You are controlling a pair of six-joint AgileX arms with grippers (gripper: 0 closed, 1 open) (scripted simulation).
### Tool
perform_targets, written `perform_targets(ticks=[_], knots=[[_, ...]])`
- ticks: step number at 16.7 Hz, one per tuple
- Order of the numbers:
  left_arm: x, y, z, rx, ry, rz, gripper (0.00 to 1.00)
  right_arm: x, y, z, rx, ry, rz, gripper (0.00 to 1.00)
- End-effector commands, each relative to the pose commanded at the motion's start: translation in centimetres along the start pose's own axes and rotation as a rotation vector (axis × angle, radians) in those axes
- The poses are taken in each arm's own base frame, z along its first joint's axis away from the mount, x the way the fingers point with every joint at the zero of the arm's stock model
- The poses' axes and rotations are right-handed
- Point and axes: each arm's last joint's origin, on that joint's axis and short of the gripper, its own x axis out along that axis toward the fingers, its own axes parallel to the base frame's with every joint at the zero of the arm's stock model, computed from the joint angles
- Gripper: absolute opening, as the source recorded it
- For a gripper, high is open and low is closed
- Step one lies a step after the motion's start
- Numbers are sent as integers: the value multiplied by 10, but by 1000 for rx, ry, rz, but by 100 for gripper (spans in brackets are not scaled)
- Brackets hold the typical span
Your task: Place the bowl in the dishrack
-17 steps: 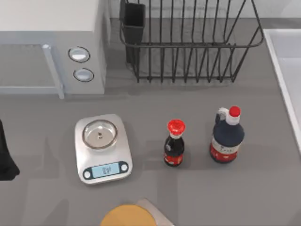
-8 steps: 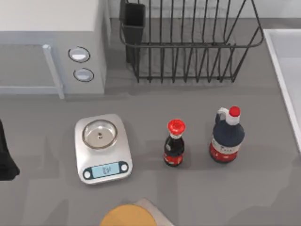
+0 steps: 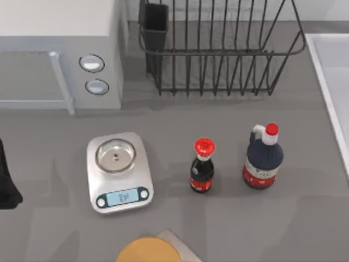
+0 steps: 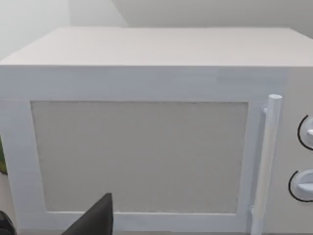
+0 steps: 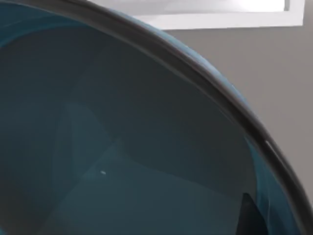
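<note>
The bowl [image 5: 122, 147] is deep teal-blue with a dark rim, and the right wrist view looks into its inside from very close. A small dark part of my right gripper [image 5: 248, 216] pokes in at the bowl's inner wall. The dishrack [image 3: 218, 52], a black wire rack with flared sides, stands at the back of the table with its black utensil cup [image 3: 155, 27] at its left corner. My left gripper [image 3: 6, 185] is parked at the table's left edge, facing the microwave.
A white microwave [image 3: 60, 49] stands at the back left, next to the rack. A silver kitchen scale [image 3: 119, 172], a small red-capped bottle [image 3: 202, 166] and a bigger dark bottle [image 3: 263, 157] stand in mid-table. A yellow round object [image 3: 147, 251] lies at the front edge.
</note>
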Motion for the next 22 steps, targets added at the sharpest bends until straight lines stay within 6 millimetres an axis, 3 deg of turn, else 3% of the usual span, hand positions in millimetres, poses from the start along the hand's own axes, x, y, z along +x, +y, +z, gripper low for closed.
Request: perform_targets(ticks=[5, 8, 10, 13, 17, 19, 22], knots=[[0, 0, 0, 0, 0, 0, 100, 2, 5, 7, -19, -7, -25, 0], [0, 0, 0, 0, 0, 0, 100, 2, 27, 28, -87, -54, -126, 0], [0, 0, 0, 0, 0, 0, 100, 1, 52, 47, -148, -117, -218, 0], [0, 0, 0, 0, 0, 0, 100, -3, 106, 76, -239, -272, -360, 0], [0, 0, 0, 0, 0, 0, 100, -15, 203, 93, -316, -590, -484, 0], [0, 0, 0, 0, 0, 0, 100, -26, 257, 86, -321, -781, -491, 0], [0, 0, 0, 0, 0, 0, 100, -45, 330, 57, -279, -1061, -419, 0]])
